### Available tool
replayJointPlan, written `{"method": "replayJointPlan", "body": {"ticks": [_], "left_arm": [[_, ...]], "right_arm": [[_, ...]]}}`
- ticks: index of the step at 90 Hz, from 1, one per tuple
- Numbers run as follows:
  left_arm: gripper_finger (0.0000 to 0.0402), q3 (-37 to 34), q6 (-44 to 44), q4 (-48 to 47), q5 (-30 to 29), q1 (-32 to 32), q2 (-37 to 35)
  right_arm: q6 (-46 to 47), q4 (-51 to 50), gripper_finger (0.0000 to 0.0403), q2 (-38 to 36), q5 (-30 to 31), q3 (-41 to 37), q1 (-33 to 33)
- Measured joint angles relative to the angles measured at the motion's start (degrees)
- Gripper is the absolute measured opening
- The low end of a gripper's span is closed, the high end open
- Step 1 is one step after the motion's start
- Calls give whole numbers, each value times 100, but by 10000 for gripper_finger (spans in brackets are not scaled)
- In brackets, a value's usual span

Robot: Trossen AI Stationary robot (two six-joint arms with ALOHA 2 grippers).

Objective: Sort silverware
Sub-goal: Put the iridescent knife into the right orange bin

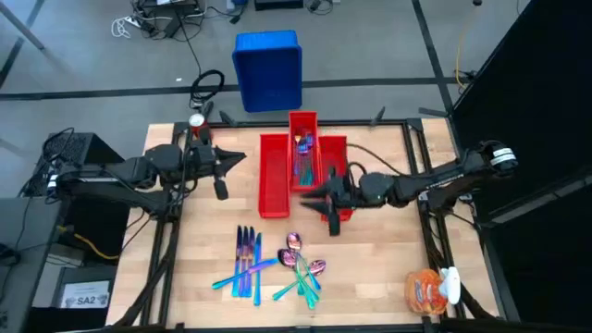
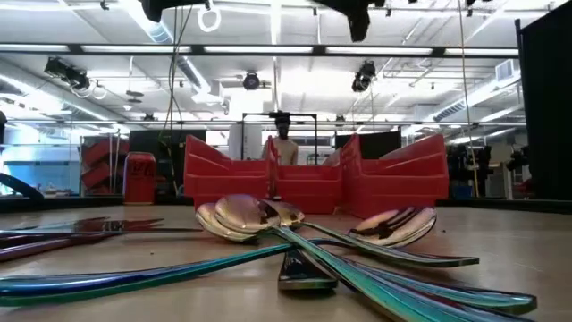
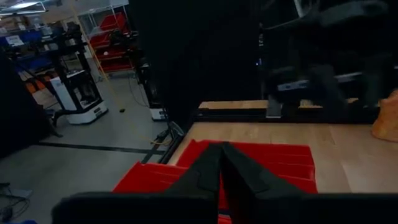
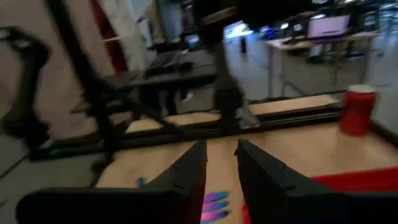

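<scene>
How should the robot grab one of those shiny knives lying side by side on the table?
Probably from straight above, pinching across the middle of the handle. The knives lie flat and nearly parallel on the wooden table, long and slim, so fingers should close across the narrow width. The outermost knife looks easiest, since its neighbours crowd the others. The right gripper hovers nearest, fingers slightly apart.

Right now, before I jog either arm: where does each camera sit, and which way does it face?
High: overhead, straight down on table, red bins, loose silverware, both arms.
Low: tabletop height, level across spoons toward the bins; arm parts hang at top.
Left wrist: on left arm, past its shut fingers to the bins.
Right wrist: on right arm, past its open fingers, over silverware.
Shared: high and low both show spoons before bins.
</scene>
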Motion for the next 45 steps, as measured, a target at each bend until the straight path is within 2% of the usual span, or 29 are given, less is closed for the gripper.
{"method": "replayJointPlan", "body": {"ticks": [28,45], "left_arm": [[0,0,-1,0,0,1,0],[0,0,-2,0,0,-1,0]], "right_arm": [[-64,-44,64,55,708,0,790],[-62,-254,68,60,799,2,1060]]}}
